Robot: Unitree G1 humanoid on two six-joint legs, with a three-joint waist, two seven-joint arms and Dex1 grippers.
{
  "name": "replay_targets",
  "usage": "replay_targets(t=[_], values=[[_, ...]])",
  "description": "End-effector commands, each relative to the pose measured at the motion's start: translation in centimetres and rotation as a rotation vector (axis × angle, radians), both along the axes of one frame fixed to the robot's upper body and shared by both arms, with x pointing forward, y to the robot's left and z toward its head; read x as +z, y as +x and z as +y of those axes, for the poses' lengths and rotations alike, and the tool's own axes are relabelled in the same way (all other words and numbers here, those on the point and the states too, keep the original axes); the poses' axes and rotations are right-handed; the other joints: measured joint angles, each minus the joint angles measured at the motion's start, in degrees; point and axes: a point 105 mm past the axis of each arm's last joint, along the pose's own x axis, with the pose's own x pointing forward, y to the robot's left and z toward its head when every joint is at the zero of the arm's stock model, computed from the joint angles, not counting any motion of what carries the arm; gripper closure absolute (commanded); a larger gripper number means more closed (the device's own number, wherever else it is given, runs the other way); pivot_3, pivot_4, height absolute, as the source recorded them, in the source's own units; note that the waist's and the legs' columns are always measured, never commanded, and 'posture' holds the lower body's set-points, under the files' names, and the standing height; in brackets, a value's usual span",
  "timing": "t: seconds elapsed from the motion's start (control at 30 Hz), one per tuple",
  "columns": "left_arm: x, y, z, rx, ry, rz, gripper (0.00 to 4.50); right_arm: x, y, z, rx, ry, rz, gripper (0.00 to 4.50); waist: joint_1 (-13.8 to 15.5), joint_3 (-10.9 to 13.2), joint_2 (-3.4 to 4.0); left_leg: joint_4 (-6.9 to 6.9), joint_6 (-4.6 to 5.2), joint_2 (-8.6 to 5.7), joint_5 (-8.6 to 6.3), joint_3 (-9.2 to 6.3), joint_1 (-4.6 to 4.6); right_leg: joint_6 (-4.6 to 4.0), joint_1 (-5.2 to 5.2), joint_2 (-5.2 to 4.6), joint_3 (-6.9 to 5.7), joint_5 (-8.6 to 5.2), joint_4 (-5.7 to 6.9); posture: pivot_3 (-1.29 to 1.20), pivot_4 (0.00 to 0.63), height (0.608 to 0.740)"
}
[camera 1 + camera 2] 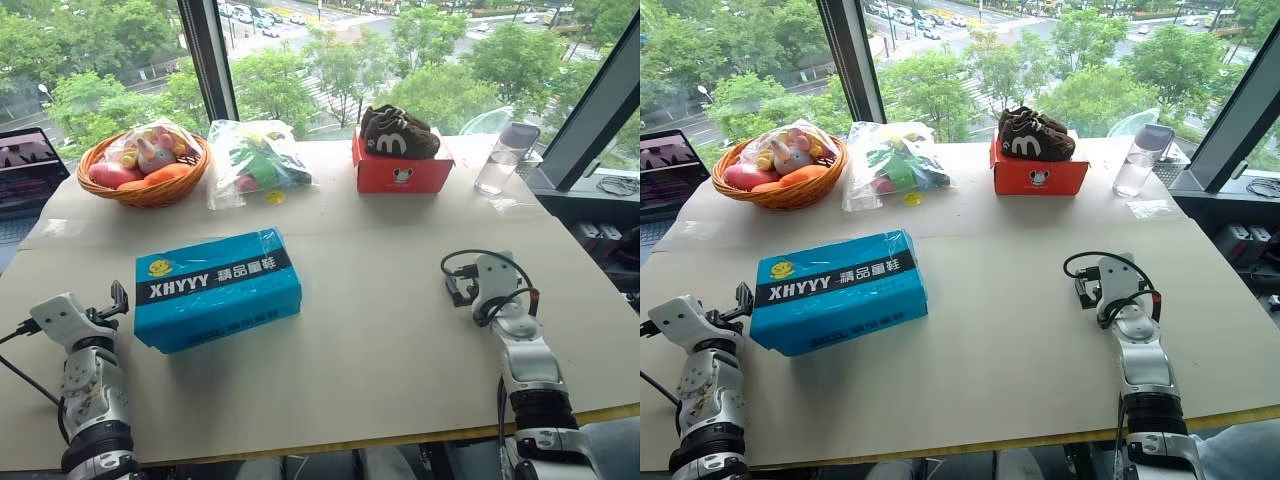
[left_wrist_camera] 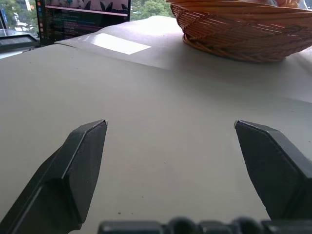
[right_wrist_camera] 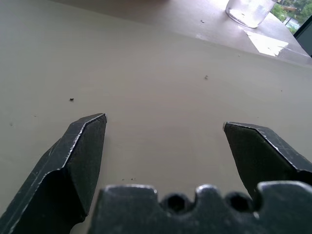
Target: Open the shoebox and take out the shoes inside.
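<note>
Left gripper (image 1: 118,300): this is the thing closest to you, low at the near left edge of the table (image 1: 400,340). Its two black fingers (image 2: 83,161) stand wide apart and hold nothing; between them you see only bare table.

Shoebox (image 1: 217,288): it lies closed on the near left part of the table, bright blue, with the black lettered band on top. The shoes are not visible; I judge they are inside.

Key relation: the shoebox is just beside the left gripper, on its inner side, and the two seem not to touch. The long axis of the box runs across the table, left to right, a little tilted, so one short end faces the left gripper. You have the left arm clearly nearer.

Right gripper (image 1: 458,278): it is well apart from the shoebox, on the near right side. Its fingers (image 3: 80,156) are also spread wide and empty.

Further away: a red box (image 1: 402,170) with dark brown shoes (image 1: 398,132) on top, a wicker basket (image 1: 146,168), a plastic bag (image 1: 255,160) and a clear cup (image 1: 503,158) stand along the far edge.

Step in hand: the lid is not yet lifted, so I think the task is at its start.
</note>
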Motion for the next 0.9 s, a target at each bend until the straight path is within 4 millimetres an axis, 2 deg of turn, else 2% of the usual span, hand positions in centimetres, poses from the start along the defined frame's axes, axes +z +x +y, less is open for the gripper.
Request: replay_targets(t=[0.03,0.1,0.2,0.27,0.37,0.4,0.5,0.53,0.57,0.6,0.7,0.73,0.77,0.8,0.83,0.9], values=[[1.4,0.0,0.1,-0.008,0.042,-0.032,0.02,0.5,0.0,-0.2,-0.005,-0.015,-0.021,0.0,0.0,0.0,0.0,0.0,0.0,0.0,0.0,0.0,0.0,0.0,0.0,0.0,0.0,0.0,0.0,0.0,0.15,0.74],[1.0,0.2,-0.2,-0.03,0.047,-0.007,0.02,0.3,-0.1,-0.2,-0.006,-0.012,-0.017,0.0,0.0,0.0,0.0,0.0,0.0,0.0,0.0,0.0,0.0,0.0,0.0,0.0,0.0,0.0,0.0,0.0,0.15,0.74],[1.1,0.5,-1.2,-0.192,0.129,0.053,0.02,0.6,-0.1,0.2,0.035,0.004,-0.016,0.0,0.0,0.0,0.0,0.0,0.0,0.0,0.0,0.0,0.02,0.0,0.01,0.0,0.0,0.0,0.01,0.0,0.15,0.74],[1.6,0.1,-1.9,-0.349,0.187,0.088,0.02,1.4,-0.1,1.0,0.123,0.032,-0.018,0.0,-0.2,0.0,0.01,-0.02,0.0,0.0,0.0,0.01,0.02,0.0,0.0,0.02,0.01,0.0,0.0,0.0,0.15,0.74],[2.7,-1.4,-1.9,-0.52,0.313,0.171,0.02,2.3,-0.4,3.5,0.327,0.088,0.024,0.0,-0.7,0.0,0.01,-0.03,0.0,0.03,0.0,0.03,-0.03,-0.02,-0.07,0.04,0.04,-0.01,-0.01,0.0,0.15,0.74],[3.0,-2.2,-1.9,-0.588,0.361,0.213,0.54,2.6,-0.8,4.7,0.422,0.072,0.049,0.25,-0.9,0.0,0.03,-0.04,0.0,0.04,0.0,0.03,-0.04,-0.03,-0.09,0.03,0.04,-0.01,0.0,0.0,0.15,0.74],[3.0,-4.4,-2.0,-0.763,0.484,0.357,1.46,3.5,-2.1,8.5,0.683,0.008,0.118,1.06,-1.5,0.1,0.1,-0.07,0.01,0.06,0.0,0.03,-0.01,-0.09,-0.11,0.03,0.05,-0.05,0.04,0.0,0.15,0.74],[2.9,-4.8,-2.1,-0.798,0.516,0.392,1.8,3.7,-2.5,9.6,0.75,-0.012,0.134,1.4,-1.6,0.1,0.14,-0.09,0.01,0.08,-0.01,0.04,0.0,-0.11,-0.12,0.03,0.05,-0.07,0.03,0.0,0.15,0.74],[2.8,-5.3,-2.1,-0.83,0.537,0.434,2.35,3.9,-2.9,10.9,0.827,-0.039,0.145,1.9,-1.5,0.2,0.16,-0.1,0.01,0.09,-0.01,0.04,0.01,-0.15,-0.13,0.03,0.05,-0.1,0.04,0.0,0.15,0.74],[2.7,-5.6,-2.1,-0.849,0.548,0.459,2.75,4.1,-3.2,11.7,0.874,-0.056,0.152,2.24,-1.5,0.2,0.19,-0.1,0.01,0.1,-0.01,0.04,0.02,-0.21,-0.12,0.01,0.04,-0.14,0.03,0.0,0.15,0.74],[3.3,-5.9,-2.7,-0.908,0.569,0.479,3.79,4.9,-3.3,16.2,1.052,-0.08,0.133,3.14,-1.4,0.2,0.17,-0.09,0.01,0.12,-0.01,0.05,0.0,-0.33,-0.16,0.02,0.02,-0.21,0.05,0.0,0.15,0.74],[3.6,-5.8,-2.9,-0.919,0.571,0.474,4.27,5.1,-3.2,17.4,1.088,-0.084,0.123,3.59,-1.4,0.2,0.16,-0.09,0.01,0.14,-0.01,0.05,-0.02,-0.32,-0.19,0.02,0.0,-0.2,0.06,0.0,0.15,0.74],[3.8,-5.5,-3.2,-0.923,0.575,0.466,4.46,5.1,-3.0,18.5,1.119,-0.101,0.116,3.83,-1.4,0.2,0.15,-0.09,0.01,0.14,-0.01,0.05,-0.05,-0.22,-0.25,0.03,0.0,-0.14,0.1,0.0,0.15,0.74],[4.1,-5.3,-3.6,-0.93,0.576,0.454,4.5,5.1,-2.8,19.7,1.151,-0.114,0.112,4.3,-1.4,0.2,0.15,-0.09,0.01,0.15,-0.01,0.04,-0.11,-0.15,-0.33,0.04,-0.01,-0.09,0.12,0.0,0.15,0.74],[4.2,-5.0,-4.0,-0.935,0.577,0.446,4.5,5.0,-2.6,20.7,1.177,-0.123,0.11,4.45,-1.3,0.2,0.15,-0.09,0.01,0.15,-0.01,0.05,-0.12,-0.15,-0.36,0.04,-0.01,-0.09,0.13,0.0,0.15,0.74],[4.1,-4.8,-4.8,-0.949,0.584,0.444,4.5,4.5,-1.9,22.3,1.203,-0.164,0.114,4.45,-1.1,0.2,0.14,-0.09,0.01,0.14,-0.01,0.04,-0.21,-0.15,-0.45,0.04,-0.02,-0.07,0.13,0.0,0.15,0.74]])
